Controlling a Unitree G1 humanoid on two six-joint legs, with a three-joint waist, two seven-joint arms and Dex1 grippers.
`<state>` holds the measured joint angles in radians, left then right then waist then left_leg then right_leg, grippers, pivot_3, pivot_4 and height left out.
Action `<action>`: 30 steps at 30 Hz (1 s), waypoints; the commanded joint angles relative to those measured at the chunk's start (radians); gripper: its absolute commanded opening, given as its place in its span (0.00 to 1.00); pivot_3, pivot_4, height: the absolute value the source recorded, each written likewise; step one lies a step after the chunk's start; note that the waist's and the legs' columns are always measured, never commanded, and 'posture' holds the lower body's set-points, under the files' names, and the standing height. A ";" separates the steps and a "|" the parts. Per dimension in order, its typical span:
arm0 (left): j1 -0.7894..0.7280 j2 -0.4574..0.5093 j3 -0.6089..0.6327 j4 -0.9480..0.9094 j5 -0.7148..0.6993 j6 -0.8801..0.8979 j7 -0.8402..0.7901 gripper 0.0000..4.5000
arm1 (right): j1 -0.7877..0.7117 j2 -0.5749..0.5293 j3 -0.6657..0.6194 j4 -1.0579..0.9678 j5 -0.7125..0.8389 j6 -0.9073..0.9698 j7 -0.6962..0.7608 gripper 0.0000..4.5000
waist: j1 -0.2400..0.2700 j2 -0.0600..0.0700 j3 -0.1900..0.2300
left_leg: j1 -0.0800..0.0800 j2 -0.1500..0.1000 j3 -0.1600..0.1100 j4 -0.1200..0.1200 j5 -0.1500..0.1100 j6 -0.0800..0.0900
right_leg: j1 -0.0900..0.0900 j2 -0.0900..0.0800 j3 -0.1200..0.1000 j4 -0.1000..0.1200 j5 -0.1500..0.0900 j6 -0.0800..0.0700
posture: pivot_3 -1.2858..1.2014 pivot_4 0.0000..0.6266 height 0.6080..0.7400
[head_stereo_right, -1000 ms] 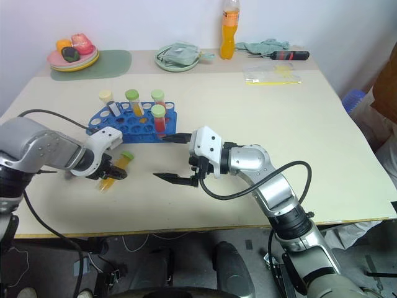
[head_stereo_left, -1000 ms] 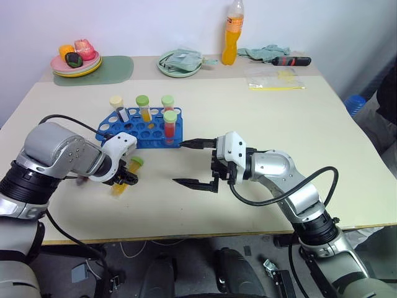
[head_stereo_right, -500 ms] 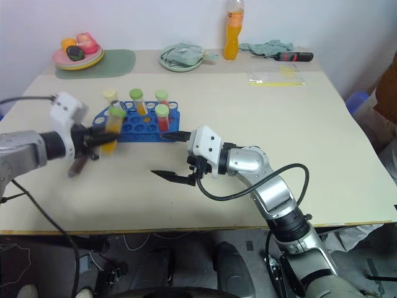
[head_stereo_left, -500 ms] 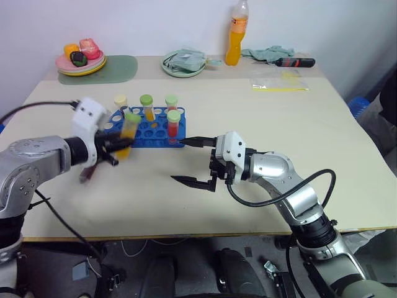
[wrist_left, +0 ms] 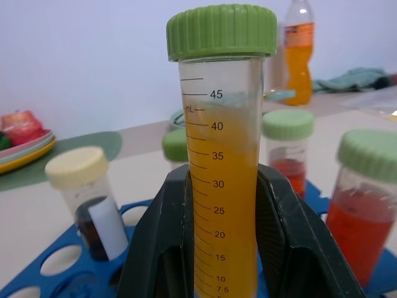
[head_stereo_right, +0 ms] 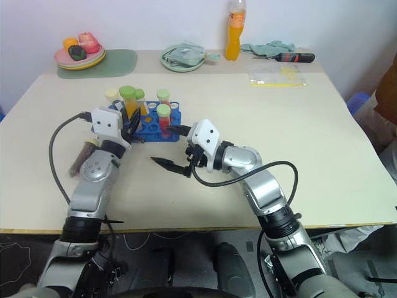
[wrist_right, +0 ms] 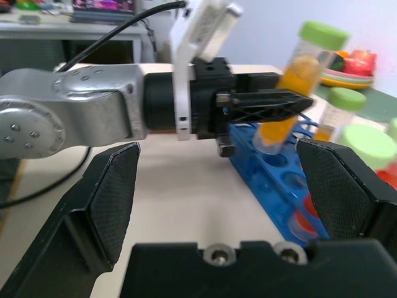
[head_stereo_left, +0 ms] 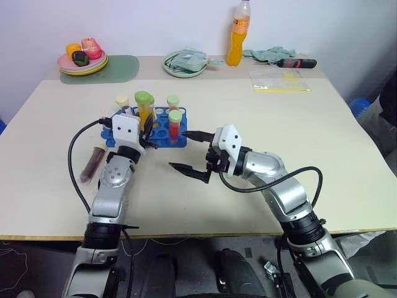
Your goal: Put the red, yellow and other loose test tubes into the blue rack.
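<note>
Lifted off the table, the yellow tube (wrist_left: 220, 186) stands upright, clamped in my left claw (head_stereo_left: 144, 127) above the blue rack (head_stereo_left: 162, 131); my right claw (head_stereo_left: 193, 155) gapes empty.

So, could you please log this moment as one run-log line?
left tool: shut on yellow tube, above blue rack | right tool: open, empty | dark tube: loose on table
</note>
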<state>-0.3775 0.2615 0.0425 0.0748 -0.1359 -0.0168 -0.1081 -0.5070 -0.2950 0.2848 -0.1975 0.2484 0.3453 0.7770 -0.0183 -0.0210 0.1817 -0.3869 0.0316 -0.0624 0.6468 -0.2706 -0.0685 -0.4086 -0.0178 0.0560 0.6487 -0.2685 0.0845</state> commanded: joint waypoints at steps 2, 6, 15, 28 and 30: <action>-0.045 -0.002 0.031 0.050 0.010 -0.074 -0.021 0.16 | 0.002 0.003 -0.020 -0.053 0.009 0.005 -0.019 1.00 | 0.002 0.000 0.000 | 0.000 0.000 0.000 0.000 0.000 0.000 | 0.000 0.000 0.000 0.000 0.000 0.000 | 0.52 0.24 1.00; -0.059 -0.005 0.027 0.094 0.006 -0.084 -0.057 0.16 | 0.008 0.003 -0.023 -0.069 0.013 0.016 -0.034 1.00 | 0.003 0.000 0.000 | 0.000 0.000 0.000 0.000 0.000 0.000 | 0.000 0.000 0.000 0.000 0.000 0.000 | 0.52 0.24 1.00; -0.077 -0.029 0.049 0.167 -0.020 -0.107 -0.096 0.16 | 0.021 -0.003 -0.027 -0.086 0.017 0.028 -0.046 1.00 | 0.003 0.000 0.000 | 0.000 0.000 0.000 0.000 0.000 0.000 | 0.000 0.000 0.000 0.000 0.000 0.000 | 0.52 0.24 1.00; -0.090 -0.050 0.053 0.258 -0.002 -0.187 -0.111 0.16 | 0.031 -0.010 -0.028 -0.103 0.014 0.041 -0.048 1.00 | 0.003 0.000 0.000 | 0.000 0.000 0.000 0.000 0.000 0.000 | 0.001 0.000 0.000 0.000 0.000 0.000 | 0.52 0.24 1.00; -0.077 -0.046 0.056 0.253 0.007 -0.189 -0.103 0.16 | 0.033 -0.011 -0.028 -0.107 0.015 0.042 -0.049 1.00 | 0.002 0.000 0.000 | 0.000 0.000 0.000 0.000 0.000 0.000 | 0.001 0.000 0.000 0.000 0.000 0.000 | 0.52 0.24 1.00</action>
<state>-0.4598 0.2140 0.0899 0.3458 -0.1389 -0.1835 -0.2144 -0.4738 -0.3040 0.2711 -0.2516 0.2522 0.3895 0.7319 -0.0164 -0.0210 0.1816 -0.3865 0.0314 -0.0627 0.6470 -0.2706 -0.0685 -0.4077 -0.0178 0.0557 0.6488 -0.2685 0.0847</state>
